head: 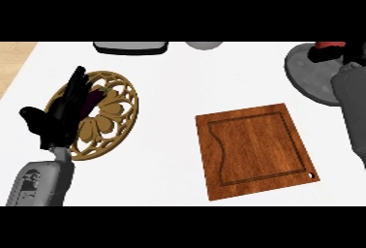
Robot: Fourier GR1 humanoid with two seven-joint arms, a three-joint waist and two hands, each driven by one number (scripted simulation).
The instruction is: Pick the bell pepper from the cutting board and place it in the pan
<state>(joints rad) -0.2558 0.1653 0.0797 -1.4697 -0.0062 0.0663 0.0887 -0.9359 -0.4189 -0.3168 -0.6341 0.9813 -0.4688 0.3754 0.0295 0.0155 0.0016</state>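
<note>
Pepper (330,44) shows red just beside our right hand (352,54), above the pan (309,72); whether the fingers clasp it we cannot tell. Cutting board (254,149) lies bare. Placing seems underway; next, we lower and release. Left hand (63,109) rests open.

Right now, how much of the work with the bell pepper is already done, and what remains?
Done: the cutting board is bare, so the pepper has left it. In hand: the right hand is over the grey pan at the upper right, with something red showing beside it, probably the bell pepper. Whether it is released cannot be seen. Left: letting go and pulling the arm back. The left hand rests open over a golden trivet.
</note>
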